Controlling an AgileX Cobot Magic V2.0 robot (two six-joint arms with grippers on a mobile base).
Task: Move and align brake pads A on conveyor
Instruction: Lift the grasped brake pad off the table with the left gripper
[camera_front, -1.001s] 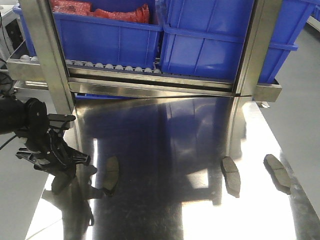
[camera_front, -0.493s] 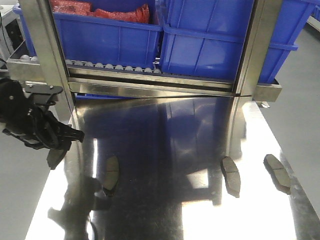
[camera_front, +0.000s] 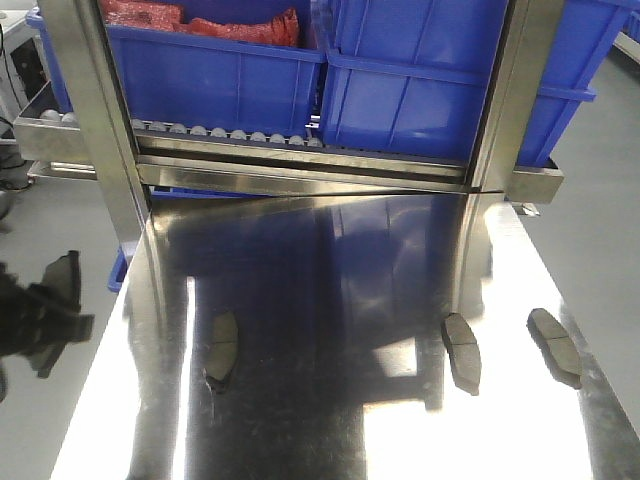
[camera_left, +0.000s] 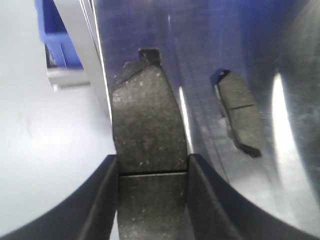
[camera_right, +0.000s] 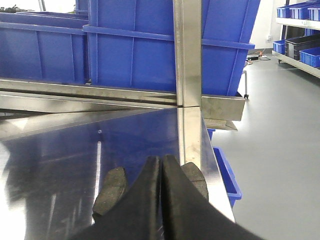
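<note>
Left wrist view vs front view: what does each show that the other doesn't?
Left wrist only: the left gripper with jaws clamped on the held pad, its gritty face and groove sharp. Front only: two more pads on the right of the steel table, and the blue bins behind. Both: the pad lying near the table's left edge; the front view shows the held pad only as a blur.

Blue bins (camera_front: 220, 75) above steel table (camera_front: 330, 300)
</note>
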